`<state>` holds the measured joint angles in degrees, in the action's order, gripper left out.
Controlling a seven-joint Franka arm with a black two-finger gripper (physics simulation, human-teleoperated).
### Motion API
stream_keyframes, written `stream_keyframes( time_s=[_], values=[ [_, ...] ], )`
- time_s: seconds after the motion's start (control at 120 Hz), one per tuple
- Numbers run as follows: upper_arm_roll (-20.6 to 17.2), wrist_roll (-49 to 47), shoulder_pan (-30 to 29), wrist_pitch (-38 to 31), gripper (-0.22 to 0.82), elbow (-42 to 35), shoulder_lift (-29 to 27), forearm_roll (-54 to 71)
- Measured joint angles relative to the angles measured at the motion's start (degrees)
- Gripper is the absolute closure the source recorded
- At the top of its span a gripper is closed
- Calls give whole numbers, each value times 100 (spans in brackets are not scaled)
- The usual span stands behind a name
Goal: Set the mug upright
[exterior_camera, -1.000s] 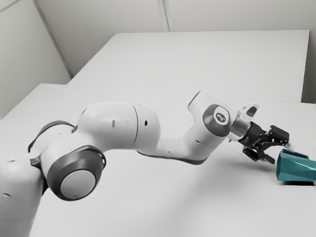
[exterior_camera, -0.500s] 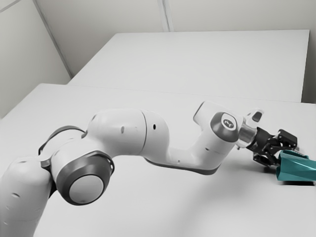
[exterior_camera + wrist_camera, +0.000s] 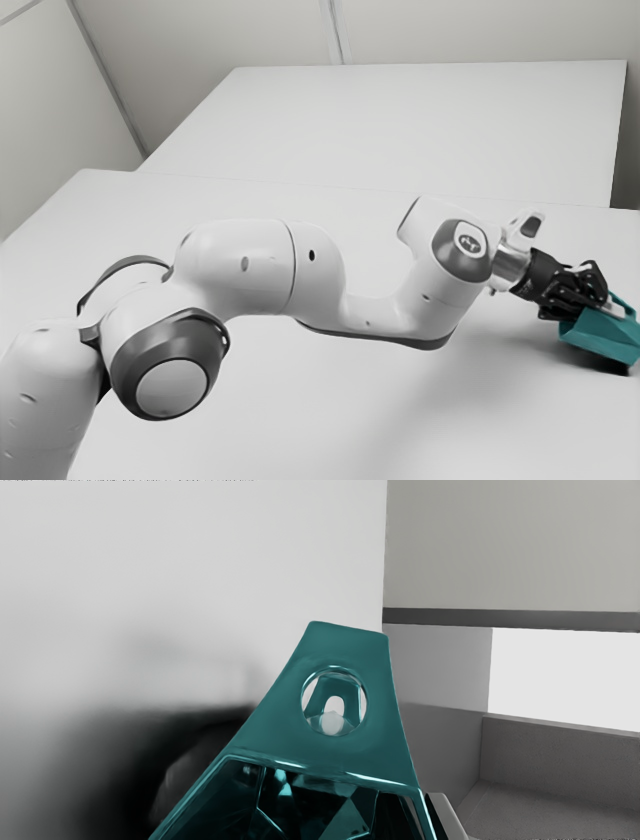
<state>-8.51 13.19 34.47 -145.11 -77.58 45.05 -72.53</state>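
Exterior view, right edge of frame: mug lies tipped over and aslant, mouth toward gripper. Gripper is clamped on it. Risk: an off-centre hold could let it swivel; turning it too low might knock its rim on the table.

It looks like a lab: a robot arm at a white table, another table and pale walls beyond it.

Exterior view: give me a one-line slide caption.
White Franka arm stretched over a pale table, its far end at a tipped teal mug.
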Motion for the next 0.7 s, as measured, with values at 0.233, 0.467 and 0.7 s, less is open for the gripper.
stream_keyframes(
  time_s=[0.233,0.467,0.7],
  values=[
    [45,20,-40,0,76,-743,-955,88],
    [93,-109,-1007,690,78,-1690,-2345,2399],
    [96,-357,-2020,2255,78,-1708,-3017,5196]
  ],
)
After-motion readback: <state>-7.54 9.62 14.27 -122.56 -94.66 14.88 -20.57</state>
